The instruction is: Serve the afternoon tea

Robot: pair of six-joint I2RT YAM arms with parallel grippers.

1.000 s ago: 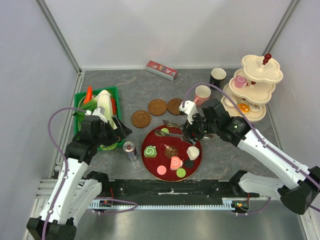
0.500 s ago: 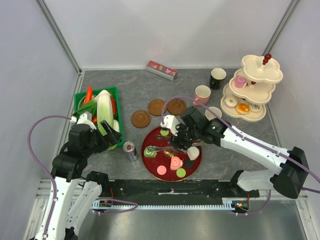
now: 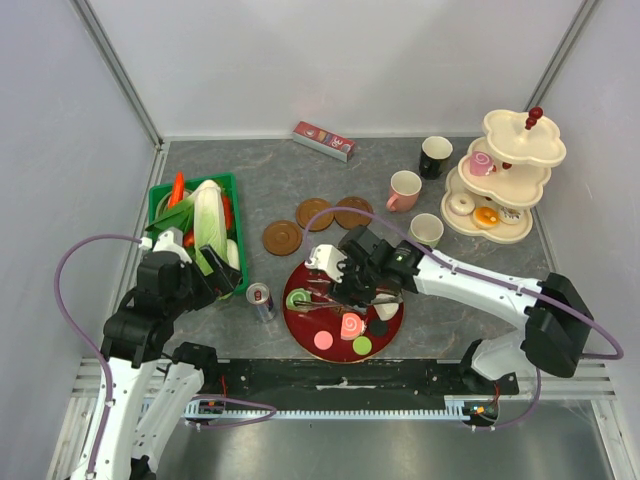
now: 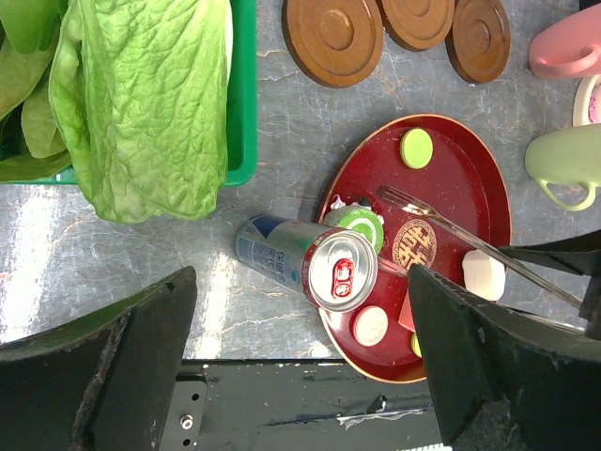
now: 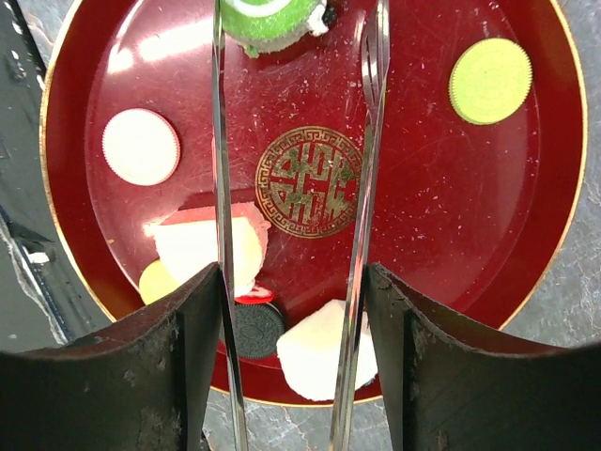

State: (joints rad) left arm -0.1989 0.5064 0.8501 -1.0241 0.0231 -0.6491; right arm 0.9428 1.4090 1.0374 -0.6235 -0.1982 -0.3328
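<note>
Right gripper (image 5: 293, 278) is holding the thin silver metal tongs (image 5: 222, 141) over the round dark-red tray (image 5: 413, 188); left gripper (image 4: 299, 282) is hanging wide open.

The right gripper's jaws are standing partly closed, pressing on the two tong arms, which are spread apart and reaching toward the left part of the tray, where the green swirl roll (image 5: 272, 19) is lying. The tong tips are running out of the wrist view beside that roll, so contact cannot be told. The left gripper is holding nothing and is hovering to the left of the small silver drink can (image 4: 310, 263) just left of the tray. The cream three-tier stand (image 3: 505, 165) is standing at the far right, well apart from the tray.
</note>
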